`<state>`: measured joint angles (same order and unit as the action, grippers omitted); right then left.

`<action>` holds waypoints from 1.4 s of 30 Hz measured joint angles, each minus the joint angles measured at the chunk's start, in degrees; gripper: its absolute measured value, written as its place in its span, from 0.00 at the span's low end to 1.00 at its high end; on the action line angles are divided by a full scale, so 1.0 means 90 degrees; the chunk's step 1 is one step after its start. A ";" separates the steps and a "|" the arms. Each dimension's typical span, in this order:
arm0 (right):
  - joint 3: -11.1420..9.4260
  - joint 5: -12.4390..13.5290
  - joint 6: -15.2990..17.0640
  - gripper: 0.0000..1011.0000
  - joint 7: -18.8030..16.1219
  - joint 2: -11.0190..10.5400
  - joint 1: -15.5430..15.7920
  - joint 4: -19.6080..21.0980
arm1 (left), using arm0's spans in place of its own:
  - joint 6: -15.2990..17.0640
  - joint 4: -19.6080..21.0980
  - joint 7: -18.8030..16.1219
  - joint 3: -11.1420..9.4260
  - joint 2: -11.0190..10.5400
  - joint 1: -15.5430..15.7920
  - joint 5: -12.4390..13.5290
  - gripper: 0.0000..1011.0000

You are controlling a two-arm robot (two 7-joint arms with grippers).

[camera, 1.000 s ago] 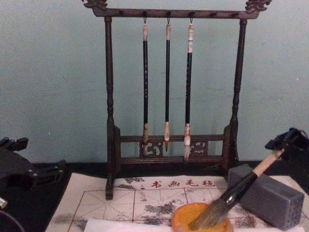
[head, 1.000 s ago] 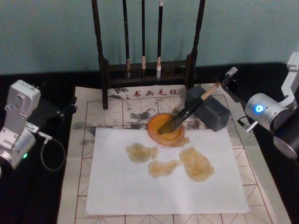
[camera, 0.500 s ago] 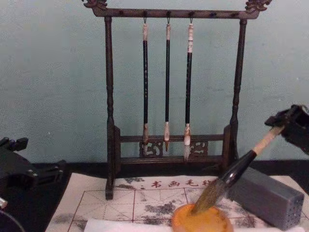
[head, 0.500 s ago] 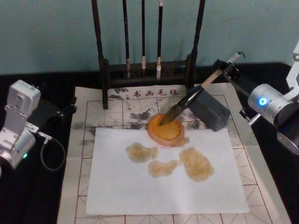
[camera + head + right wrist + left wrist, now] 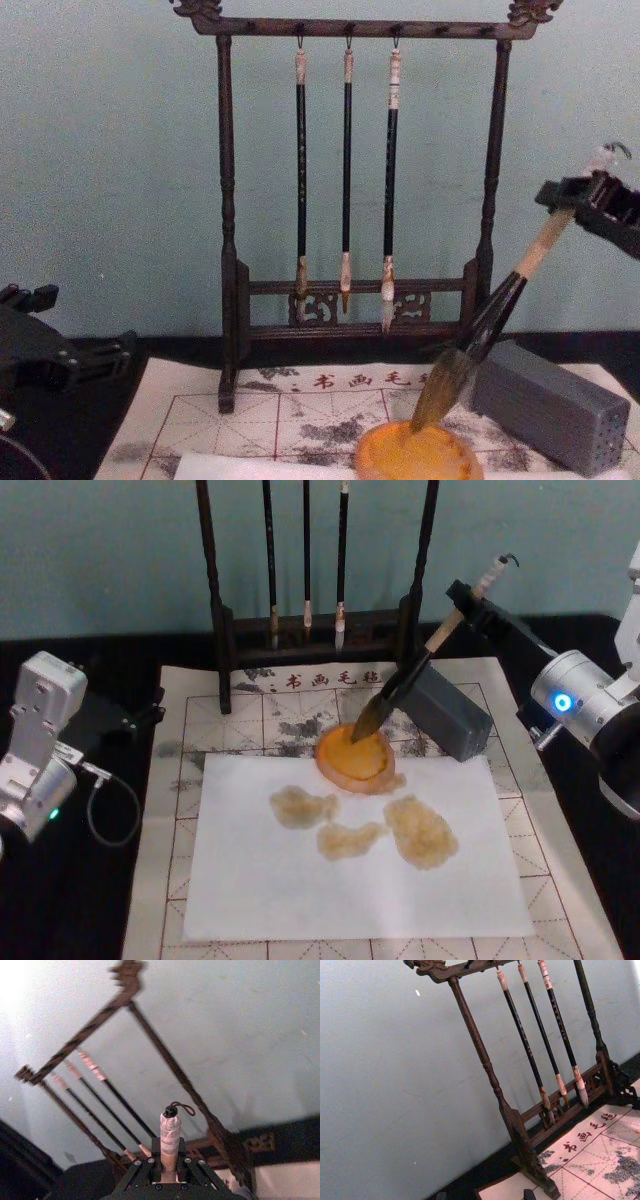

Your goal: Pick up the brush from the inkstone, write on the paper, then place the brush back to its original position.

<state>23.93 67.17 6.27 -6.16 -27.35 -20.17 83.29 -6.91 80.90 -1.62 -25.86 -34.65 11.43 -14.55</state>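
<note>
Brush [image 5: 405, 680] tilted, bristle tip at inkstone [image 5: 356, 760]; right pincer [image 5: 462, 596] clamps pale upper handle; left arm [image 5: 40, 742] parked aside.

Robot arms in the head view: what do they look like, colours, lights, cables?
Silver-grey rounded housings on the left arm and right arm, a black left gripper and right gripper. Left has a green light and looping black cable; right a blue light.

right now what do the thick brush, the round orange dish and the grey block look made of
Thick brush, in the right gripper: pale wooden handle, black lower section, hair bristles. Round orange dish: smooth, perhaps glazed ceramic. Grey block: matte, stone or plastic. Left gripper parked at left.
</note>
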 joint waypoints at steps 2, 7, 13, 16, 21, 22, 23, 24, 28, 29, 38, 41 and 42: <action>0.0074 -0.0316 -0.0167 0.18 -0.0159 -0.0073 0.0024 0.0080 | 0.0000 0.0000 0.0000 0.0000 0.0000 0.0000 0.0000 0.99; 0.0273 -0.1041 -0.0561 0.18 -0.0500 -0.0228 0.0053 0.0229 | 0.0000 0.0000 0.0000 0.0000 0.0000 0.0000 0.0000 0.99; 0.0430 -0.1705 -0.0926 0.18 -0.0766 -0.0339 0.0052 0.0330 | 0.0000 0.0000 0.0000 0.0000 0.0000 0.0000 0.0000 0.99; 0.0489 -0.1988 -0.1076 0.18 -0.0854 -0.0364 0.0043 0.0347 | 0.0000 0.0000 0.0000 0.0000 0.0000 0.0000 0.0000 0.99; 0.0543 -0.2328 -0.1215 0.18 -0.0980 -0.0375 0.0039 0.0362 | 0.0000 0.0000 0.0000 0.0000 0.0000 0.0000 0.0000 0.99; 0.0551 -0.2367 -0.1231 0.18 -0.0998 -0.0375 0.0039 0.0362 | 0.0000 0.0000 0.0000 0.0000 0.0000 0.0000 0.0000 0.99; 0.0556 -0.2405 -0.1247 0.18 -0.1018 -0.0374 0.0041 0.0362 | 0.0000 0.0000 0.0000 0.0000 0.0000 0.0000 0.0000 0.99; 0.0564 -0.2467 -0.1274 0.18 -0.1054 -0.0369 0.0048 0.0362 | 0.0000 0.0000 0.0000 0.0000 0.0000 0.0000 0.0000 0.99; 0.0565 -0.2587 -0.1334 0.18 -0.1145 -0.0350 0.0074 0.0351 | 0.0000 0.0000 0.0000 0.0000 0.0000 0.0000 0.0000 0.99; 0.0565 -0.2606 -0.1344 0.18 -0.1167 -0.0347 0.0081 0.0347 | 0.0000 0.0000 0.0000 0.0000 0.0000 0.0000 0.0000 0.99; 0.0533 -0.2850 -0.1453 0.18 -0.1387 -0.0340 0.0178 0.0309 | 0.0000 0.0000 0.0000 0.0000 0.0000 0.0000 0.0000 0.99; 0.0511 -0.2919 -0.1471 0.18 -0.1433 -0.0335 0.0205 0.0305 | 0.0000 0.0000 0.0000 0.0000 0.0000 0.0000 0.0000 0.99; 0.0505 -0.2932 -0.1475 0.18 -0.1447 -0.0333 0.0211 0.0301 | 0.0000 0.0000 0.0000 0.0000 0.0000 0.0000 0.0000 0.99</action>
<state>28.47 40.78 -7.00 -19.18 -30.35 -18.27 85.99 -6.91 80.90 -1.62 -25.86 -34.64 11.43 -14.55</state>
